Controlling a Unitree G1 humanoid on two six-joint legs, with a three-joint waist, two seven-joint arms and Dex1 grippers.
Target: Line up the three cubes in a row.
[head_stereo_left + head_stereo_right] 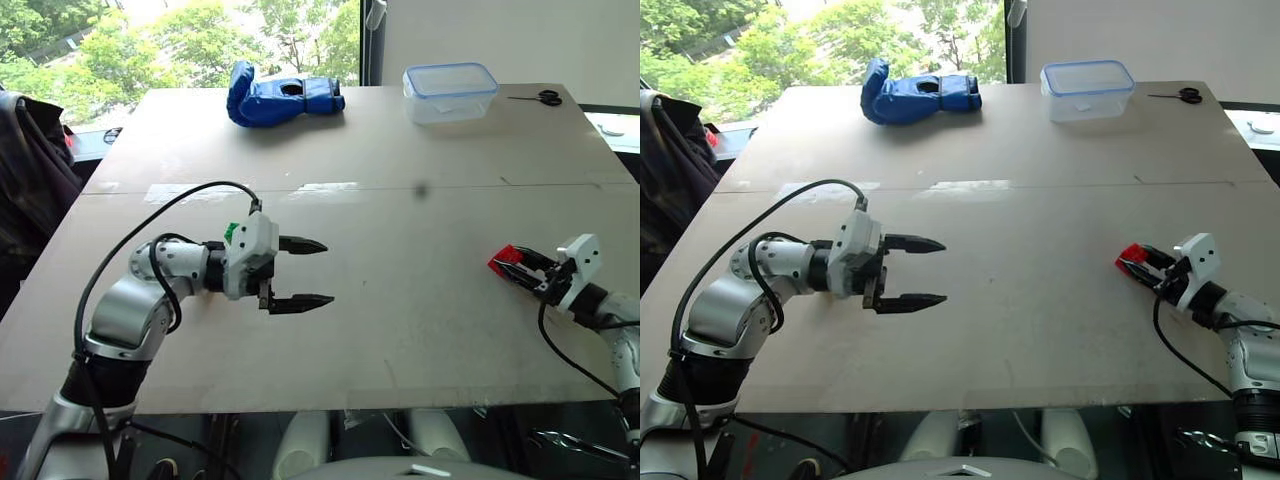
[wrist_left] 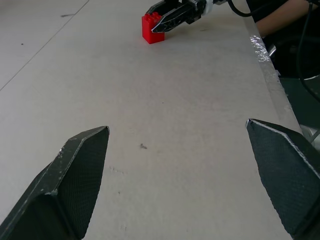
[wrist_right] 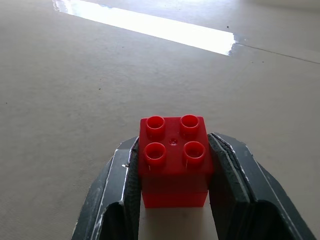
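Your right gripper (image 3: 175,165) is clamped on the red cube (image 3: 173,160), one finger pressed to each side, studs up, the block's base on or just off the table (image 1: 400,320) — can't tell which. From the head cam that pair sits near the table's right edge, w/ the gripper pointing toward the middle. Your left gripper (image 1: 300,272) is spread wide w/ nothing between its fingers (image 2: 75,185), hovering over bare tabletop & aimed across at the right one; the red cube lies well apart from it, straight ahead. A bit of green shows at the left wrist, too small to tell what. Farther off, a blue glove (image 1: 280,98) & a clear lidded container (image 1: 450,92) sit by the far edge, w/ scissors (image 1: 540,97) past the container.
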